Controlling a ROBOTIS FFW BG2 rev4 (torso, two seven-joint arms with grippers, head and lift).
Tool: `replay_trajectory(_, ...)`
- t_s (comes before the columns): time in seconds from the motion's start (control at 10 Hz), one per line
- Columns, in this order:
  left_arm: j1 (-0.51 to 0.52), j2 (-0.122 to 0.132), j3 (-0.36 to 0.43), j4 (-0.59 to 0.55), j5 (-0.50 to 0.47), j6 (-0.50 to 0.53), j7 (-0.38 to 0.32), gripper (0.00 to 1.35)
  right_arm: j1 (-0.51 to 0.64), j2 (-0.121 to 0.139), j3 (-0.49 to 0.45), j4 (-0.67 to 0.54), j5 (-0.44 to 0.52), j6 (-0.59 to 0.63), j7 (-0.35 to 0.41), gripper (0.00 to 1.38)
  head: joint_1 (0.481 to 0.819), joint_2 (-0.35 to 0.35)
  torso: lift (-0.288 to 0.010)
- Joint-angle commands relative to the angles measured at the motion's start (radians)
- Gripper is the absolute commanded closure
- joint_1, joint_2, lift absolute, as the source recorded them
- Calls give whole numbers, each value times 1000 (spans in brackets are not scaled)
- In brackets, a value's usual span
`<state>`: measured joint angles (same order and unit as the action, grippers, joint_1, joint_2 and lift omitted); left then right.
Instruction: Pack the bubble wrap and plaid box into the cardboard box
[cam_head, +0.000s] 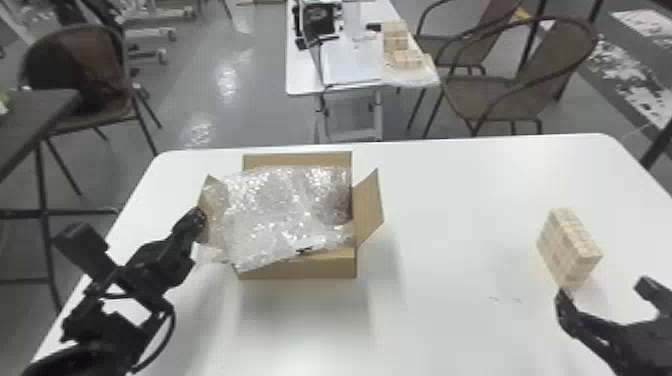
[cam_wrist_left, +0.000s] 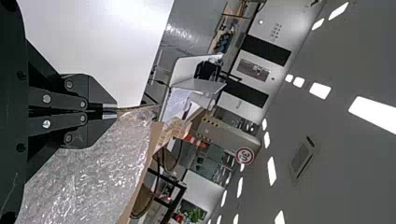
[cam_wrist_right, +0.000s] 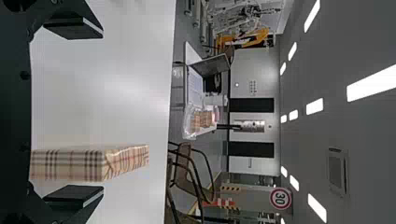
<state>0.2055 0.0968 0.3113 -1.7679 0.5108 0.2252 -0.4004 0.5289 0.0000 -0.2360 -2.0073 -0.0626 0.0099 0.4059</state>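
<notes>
The open cardboard box (cam_head: 300, 269) stands on the white table, with bubble wrap (cam_head: 280, 205) spread across its top and hanging over its left side. My left gripper (cam_head: 198, 218) is at the box's left flap; in its wrist view the left gripper (cam_wrist_left: 110, 111) is shut on the edge of the bubble wrap (cam_wrist_left: 88, 172). The plaid box (cam_head: 570, 245) stands at the right of the table. My right gripper (cam_head: 604, 292) is open just on the near side of it. In the right wrist view, the plaid box (cam_wrist_right: 70, 164) lies between the parted fingers of the right gripper (cam_wrist_right: 100, 113), nearer one finger.
Another table (cam_head: 305, 85) with a laptop and more plaid boxes (cam_head: 400, 50) stands beyond the work table (cam_head: 450, 200). Brown chairs (cam_head: 505, 95) are behind on the right, and one more is at the far left. A wide stretch of tabletop separates the cardboard box and plaid box.
</notes>
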Motion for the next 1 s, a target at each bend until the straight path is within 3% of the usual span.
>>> replay_trajectory(0.0, 3, -2, 3, -1, 0, -1, 0, 1207, 6, 1, -59, 50, -34, -45, 1, 125, 695, 75, -122)
replay_trajectory(0.5, 0, -5, -6, -1, 0, 0, 0, 1205, -109, 1, -140, 206, -63, -57, 25, 125, 695, -19, -122)
replay_trajectory(0.9, -6, -6, -9, 1, -2, 3, 0, 1205, -179, 1, -140, 283, -29, -18, 47, 125, 695, -38, -122)
